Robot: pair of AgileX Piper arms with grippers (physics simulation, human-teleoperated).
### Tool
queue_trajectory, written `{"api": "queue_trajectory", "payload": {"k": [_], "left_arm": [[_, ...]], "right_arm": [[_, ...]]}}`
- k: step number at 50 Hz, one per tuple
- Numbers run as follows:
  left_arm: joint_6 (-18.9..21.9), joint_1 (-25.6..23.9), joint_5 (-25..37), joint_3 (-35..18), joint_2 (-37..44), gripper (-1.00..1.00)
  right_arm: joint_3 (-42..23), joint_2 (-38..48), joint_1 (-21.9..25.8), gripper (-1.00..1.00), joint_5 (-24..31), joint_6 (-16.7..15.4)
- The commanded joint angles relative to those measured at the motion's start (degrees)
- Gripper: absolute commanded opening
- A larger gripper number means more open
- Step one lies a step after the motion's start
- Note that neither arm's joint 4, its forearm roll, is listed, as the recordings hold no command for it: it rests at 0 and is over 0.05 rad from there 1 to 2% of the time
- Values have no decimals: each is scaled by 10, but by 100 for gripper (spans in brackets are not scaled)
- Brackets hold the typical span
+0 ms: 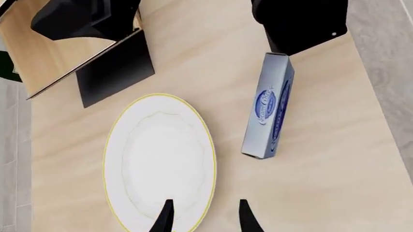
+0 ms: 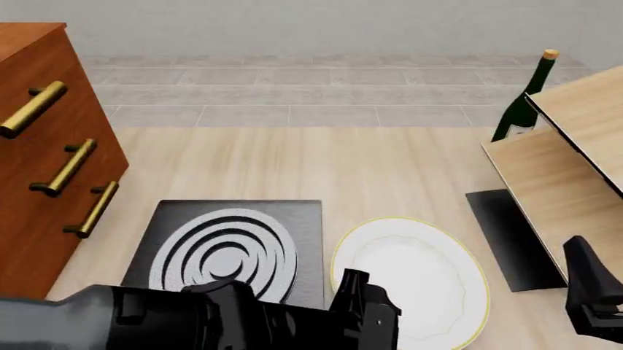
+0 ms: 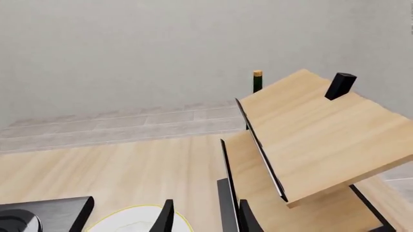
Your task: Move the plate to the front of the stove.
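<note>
Plate (image 2: 409, 286) lies flat on the table (image 2: 322, 168), just beside the stove (image 2: 230, 248) at its 3 o'clock. Left gripper (image 1: 203, 217) hovers over the plate's near rim, fingers spread, one over the plate, one outside it, nothing pinched. Right gripper (image 3: 205, 217) sits near the wooden shelf (image 3: 310, 140), fingers spread, empty.

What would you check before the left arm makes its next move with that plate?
1. Plate in view, flat on table: ok.
2. Left pincer open: ok.
3. Left pincer over plate's edge, one finger above it: ok.
4. Plate gripped: not ok, not yet.
5. Space in front of the stove: cannot tell, arm hides it.
6. Blue box apart from the plate: ok.
</note>
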Motion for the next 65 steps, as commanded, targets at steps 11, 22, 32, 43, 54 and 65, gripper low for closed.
{"api": "queue_trajectory", "payload": {"k": [11,22,32,43,54,65], "left_arm": [[-3,8,-34,8,40,100],[4,23,-45,12,49,100],[18,42,-57,15,56,100],[24,51,-59,10,63,100],[21,44,-71,2,84,100],[15,39,-79,-5,100,100]], "right_arm": [[0,0,-1,100,1,2],[0,0,-2,100,3,4],[0,0,0,100,5,4],[0,0,-3,100,4,5],[0,0,-6,100,2,7],[0,0,-11,100,4,8]]}}
